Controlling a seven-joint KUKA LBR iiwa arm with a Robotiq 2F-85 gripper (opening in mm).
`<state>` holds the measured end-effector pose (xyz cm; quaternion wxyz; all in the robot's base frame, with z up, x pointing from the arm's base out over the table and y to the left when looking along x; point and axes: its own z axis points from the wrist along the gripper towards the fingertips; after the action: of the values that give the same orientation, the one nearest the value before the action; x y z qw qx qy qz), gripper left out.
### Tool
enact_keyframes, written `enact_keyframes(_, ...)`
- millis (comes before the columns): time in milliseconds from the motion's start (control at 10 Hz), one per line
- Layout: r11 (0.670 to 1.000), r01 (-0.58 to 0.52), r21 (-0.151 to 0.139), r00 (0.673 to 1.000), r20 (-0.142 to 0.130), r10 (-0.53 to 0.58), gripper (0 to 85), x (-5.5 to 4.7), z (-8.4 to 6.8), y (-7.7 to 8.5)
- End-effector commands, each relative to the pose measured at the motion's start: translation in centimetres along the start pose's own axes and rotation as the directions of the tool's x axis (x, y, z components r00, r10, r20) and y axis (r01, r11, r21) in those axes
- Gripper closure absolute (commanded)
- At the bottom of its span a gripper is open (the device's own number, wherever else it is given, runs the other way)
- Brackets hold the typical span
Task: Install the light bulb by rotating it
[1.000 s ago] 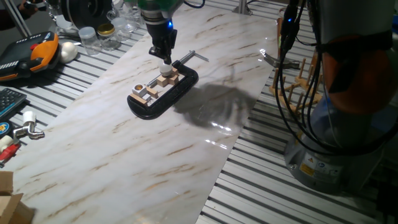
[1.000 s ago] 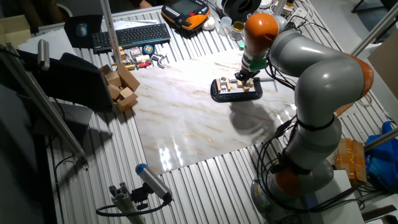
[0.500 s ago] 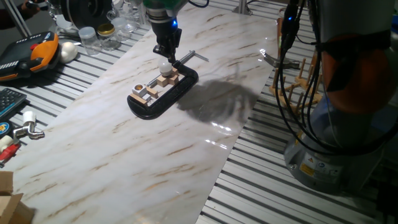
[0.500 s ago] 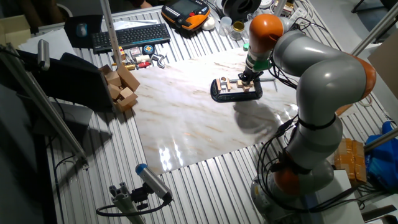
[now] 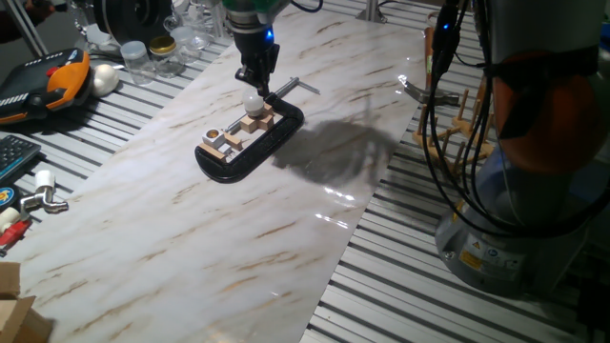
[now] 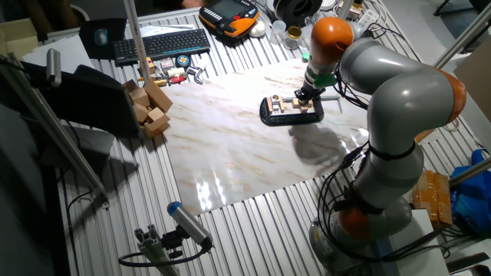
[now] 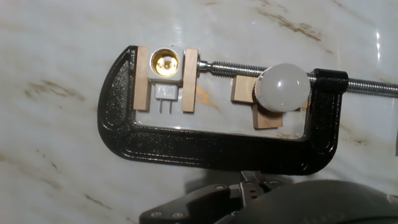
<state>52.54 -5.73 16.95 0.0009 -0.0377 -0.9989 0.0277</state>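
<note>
Bulb [image 7: 283, 86] stands upright on wooden blocks directly beneath the claw [image 5: 254, 84], apart from the empty socket [image 7: 165, 62]; claw opening cannot be told.

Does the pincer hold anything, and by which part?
Nothing, it seems: the pincer hangs above the light bulb, whose globe stands free in the hand view.
</note>
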Motion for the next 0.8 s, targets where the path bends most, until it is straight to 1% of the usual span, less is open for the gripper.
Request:
enact_keyframes(0, 1.000, -0.006, 0.010, 1.000, 0.004, 0.006, 85.0, 0.00, -0.01, -0.01)
enact_keyframes(100, 0.999, -0.007, 0.044, 1.000, 0.025, 0.006, 85.0, 0.00, -0.01, -0.01)
enact_keyframes(200, 0.999, -0.017, 0.035, 0.999, 0.034, 0.015, 85.0, 0.00, -0.01, -0.01)
enact_keyframes(300, 1.000, -0.018, 0.021, 0.999, 0.037, 0.017, 85.0, 0.00, -0.01, -0.01)
enact_keyframes(400, 0.999, -0.016, 0.032, 0.999, 0.049, 0.015, 85.0, 0.00, -0.01, -0.01)
enact_keyframes(500, 1.000, -0.016, 0.025, 0.998, 0.058, 0.015, 85.0, 0.00, -0.01, -0.01)
enact_keyframes(600, 1.000, -0.016, 0.001, 0.998, 0.057, 0.016, 85.0, 0.00, -0.01, -0.01)
enact_keyframes(700, 1.000, -0.004, 0.015, 0.998, 0.059, 0.003, 85.0, 0.00, -0.01, -0.01)
